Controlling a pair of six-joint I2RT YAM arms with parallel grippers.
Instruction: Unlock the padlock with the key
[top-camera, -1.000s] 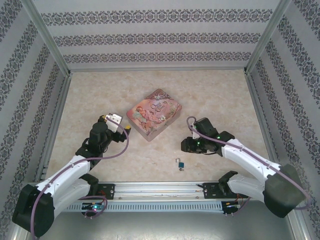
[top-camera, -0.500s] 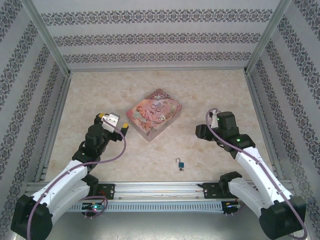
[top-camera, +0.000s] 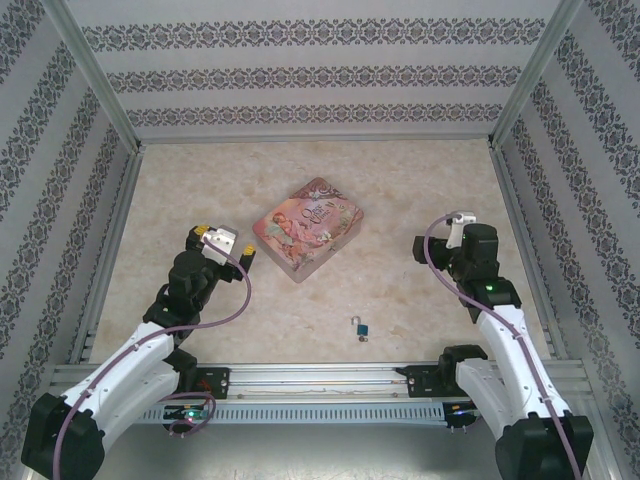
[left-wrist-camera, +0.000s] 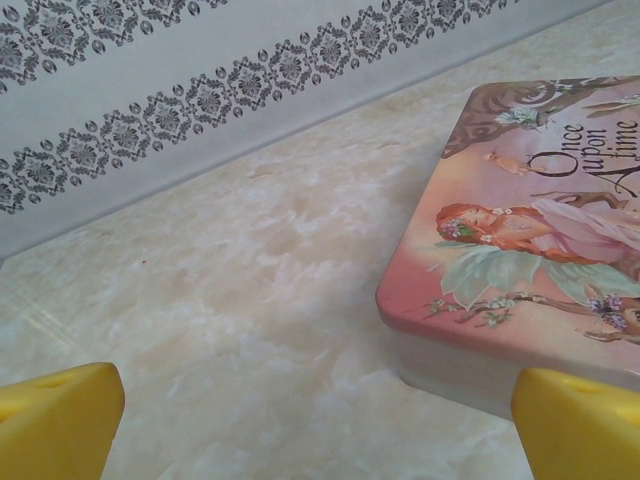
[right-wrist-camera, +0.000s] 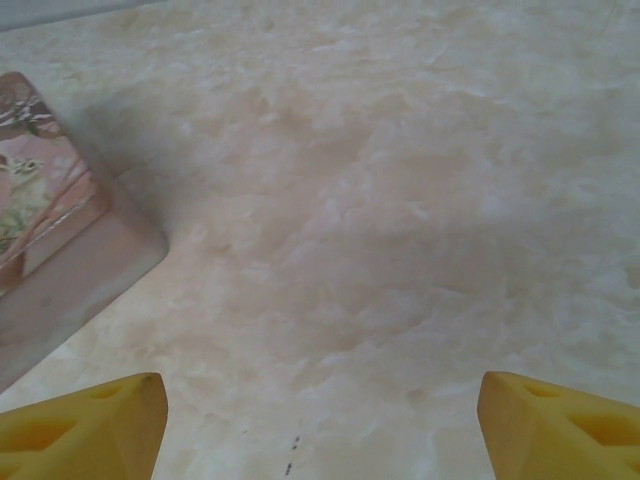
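The padlock (top-camera: 361, 327), a tiny teal block with a metal loop, lies on the table near the front edge, between the two arms. A small dark-grey bit touching its near side may be the key (top-camera: 361, 340); it is too small to tell. My left gripper (top-camera: 226, 241) hovers open just left of the pink tin, well away from the padlock. In the left wrist view the left gripper (left-wrist-camera: 320, 430) has its yellow fingertips (left-wrist-camera: 58, 420) wide apart with bare table between them. My right gripper (top-camera: 422, 250) is up and to the right of the padlock. In the right wrist view the right gripper (right-wrist-camera: 320, 430) is open and empty.
A pink illustrated tin (top-camera: 308, 229) stands mid-table; its corner shows in the left wrist view (left-wrist-camera: 530, 220) and its edge in the right wrist view (right-wrist-camera: 50, 230). Patterned walls (top-camera: 320, 75) and metal frame posts enclose the marble table (top-camera: 420, 180).
The right arm has swung back and to the right, away from the spot above the padlock. The left gripper drew slightly left and back. The padlock has not moved.
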